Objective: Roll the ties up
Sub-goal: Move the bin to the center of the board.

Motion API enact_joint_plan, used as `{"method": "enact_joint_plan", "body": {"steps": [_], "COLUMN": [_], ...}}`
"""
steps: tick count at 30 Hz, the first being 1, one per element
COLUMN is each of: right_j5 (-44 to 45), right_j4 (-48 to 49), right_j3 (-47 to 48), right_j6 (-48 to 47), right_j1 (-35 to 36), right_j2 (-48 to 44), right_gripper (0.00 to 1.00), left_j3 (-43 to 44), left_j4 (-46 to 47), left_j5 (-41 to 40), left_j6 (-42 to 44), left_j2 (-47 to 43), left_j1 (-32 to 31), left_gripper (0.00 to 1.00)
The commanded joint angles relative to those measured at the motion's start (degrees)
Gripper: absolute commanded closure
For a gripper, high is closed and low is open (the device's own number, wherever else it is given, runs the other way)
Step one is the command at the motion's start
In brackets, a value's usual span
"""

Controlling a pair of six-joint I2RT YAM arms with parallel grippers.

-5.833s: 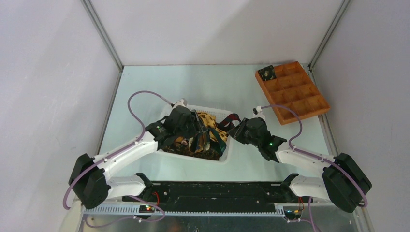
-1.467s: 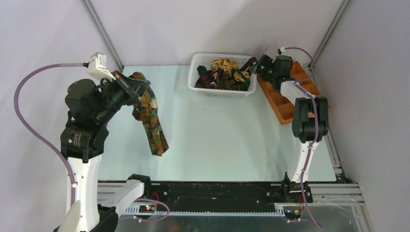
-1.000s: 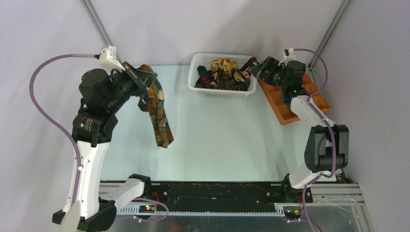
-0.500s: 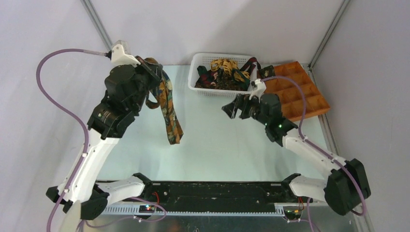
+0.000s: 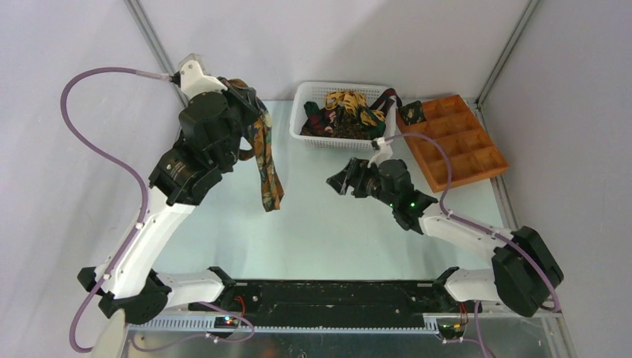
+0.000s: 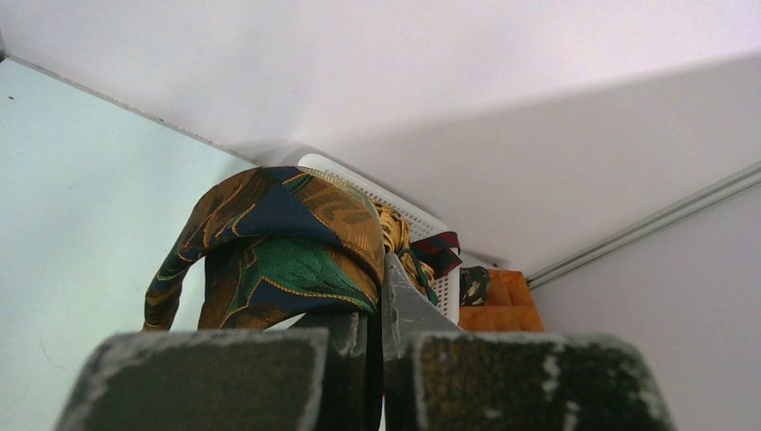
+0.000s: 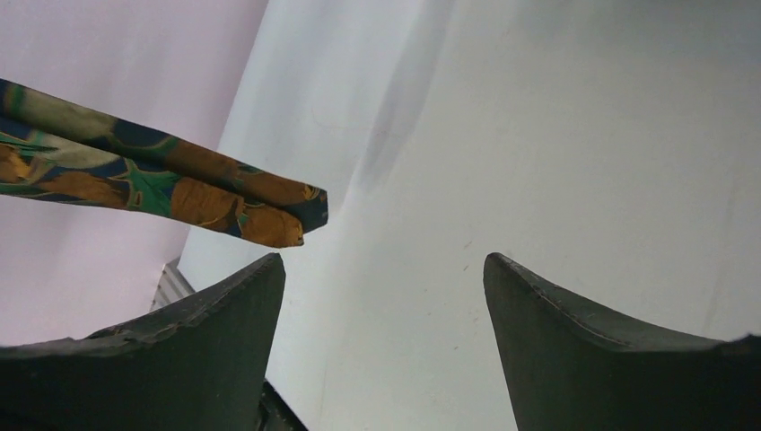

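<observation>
Upper left of the overhead view: left pincer (image 5: 250, 112) raised high above the counter (image 5: 320, 224), clenched on the fold of a green, brown and orange patterned necktie (image 5: 267, 168). Same grip up close in the left wrist view: fabric humped over the shut fingertips, both halves falling away from there. Doubled length dangling toward frame centre, lower end apparently off the counter and touching nothing.

Upper centre: white plastic basket (image 5: 335, 142) near the back wall, holding a tangle of further ties (image 5: 344, 112), yellow-gold and maroon among them, none rolled.

Centre right: right pincer (image 5: 339, 181) released, jaws wide with nothing between them, aimed leftward at the dangling end, near it but apart. In the right wrist view, tie tips in the upper left of the frame, above and outside the left finger, not between the jaws.

Far right: orange-brown compartment tray (image 5: 469, 149), with one small dark rolled tie (image 5: 411, 112) in its upper-left compartment.

Judged step: presenting a fresh tie for a two-handed hold, ahead of laying it flat and rolling it. Next move, most likely: bring the open jaws around the hanging end, close, then lower and stretch the tie along the counter. Calls for lining up on a loose, doubled end and deciding between catching both layers or only one.
</observation>
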Motion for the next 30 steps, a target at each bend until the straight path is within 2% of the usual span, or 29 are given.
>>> {"method": "enact_joint_plan", "body": {"steps": [1, 5, 10, 13, 17, 19, 21, 30], "right_j5": [1.75, 5.63, 13.42, 16.74, 20.06, 20.23, 20.73, 25.20], "right_j4": [6.90, 10.10, 18.60, 24.45, 36.90, 45.00, 48.11, 49.33], "right_j3": [-0.41, -0.41, -0.37, -0.37, -0.37, -0.28, 0.71, 11.57], "right_j6": [3.88, -0.76, -18.02, -28.28, -37.30, -39.02, -39.09, -39.79], "right_j1": [3.00, 6.75, 16.09, 20.95, 25.58, 26.65, 27.25, 28.65], "right_j2": [3.23, 3.82, 2.39, 2.68, 6.63, 8.81, 10.85, 21.01], "right_gripper": [0.16, 0.15, 0.11, 0.11, 0.09, 0.08, 0.06, 0.04], "left_j3": [2.30, 1.33, 2.55, 5.61, 10.24, 12.58, 14.08, 14.23], "left_j4": [2.82, 3.16, 1.11, -3.25, -11.02, -14.71, -17.01, -18.83], "left_j5": [-2.73, -2.79, -4.47, -7.21, -10.49, -11.45, -11.59, -10.69], "left_j6": [1.07, -0.08, -3.07, -6.47, -13.89, -16.44, -18.00, -21.49], "left_j2": [-0.30, -0.10, 1.77, 3.08, 4.78, 5.52, 5.87, 3.81], "left_j1": [-0.88, -1.22, -1.80, -2.43, -2.86, -2.89, -2.89, -2.95], "left_gripper": [1.00, 1.00, 1.00, 1.00, 1.00, 1.00, 1.00, 1.00]}}
